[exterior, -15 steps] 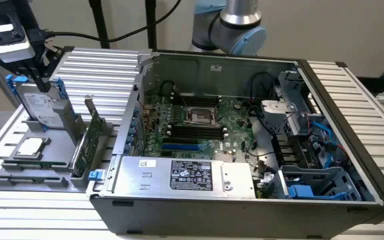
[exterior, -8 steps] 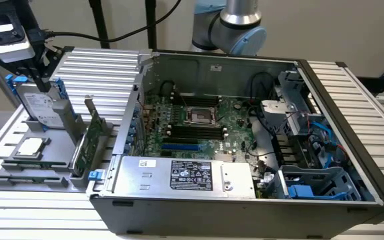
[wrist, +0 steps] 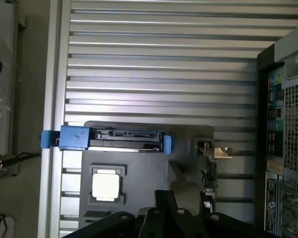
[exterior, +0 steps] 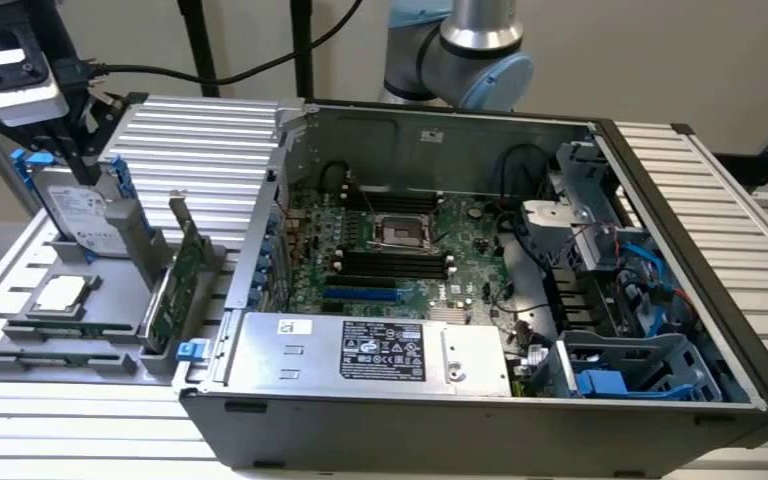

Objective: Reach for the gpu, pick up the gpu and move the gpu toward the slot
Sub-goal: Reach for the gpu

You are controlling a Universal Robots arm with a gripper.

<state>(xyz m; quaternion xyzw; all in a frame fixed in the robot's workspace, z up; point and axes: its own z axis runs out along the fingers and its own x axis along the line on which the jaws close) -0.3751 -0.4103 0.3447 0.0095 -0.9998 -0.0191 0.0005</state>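
**Gripper over the parts holder, gpu not yet grasped**

Nearest in the exterior view is the dark outer wall of the open computer case (exterior: 491, 430). Just behind it, inside, lies the silver power supply (exterior: 371, 350). On the exterior view's left, beside the case, a grey parts holder (exterior: 37, 345) sits on the slatted table (exterior: 197, 130).

The holder carries several parts, among them:
- a square processor chip (exterior: 64, 293) lying flat near its front;
- the gpu (exterior: 177, 280), standing on edge at the side closest to the case, bracket end up;
- further back, a hard drive (exterior: 91, 215) with blue rails, upright.

The gripper (exterior: 81, 160) hangs in front of the hard drive's top edge, apart from the gpu. It holds nothing that can be seen, and whether its jaws are spread or pressed together cannot be told.

In the wrist view the gripper (wrist: 176, 210) looks down on the hard drive (wrist: 121, 139), the processor chip (wrist: 107, 186) and the gpu (wrist: 208, 173) seen edge-on.

Deeper in the case the motherboard (exterior: 398, 250) carries a blue slot (exterior: 357, 295), and the arm (exterior: 478, 50) rises behind the far wall.

Likely hazards:
- The gripper is not over the gpu, so a descent from here would probably not close on it.
- The gpu is thin and stands close beside the case wall, so a misplaced grasp could tilt it in the holder or strike the wall.
- Its bracket could catch the case rim on the way across.
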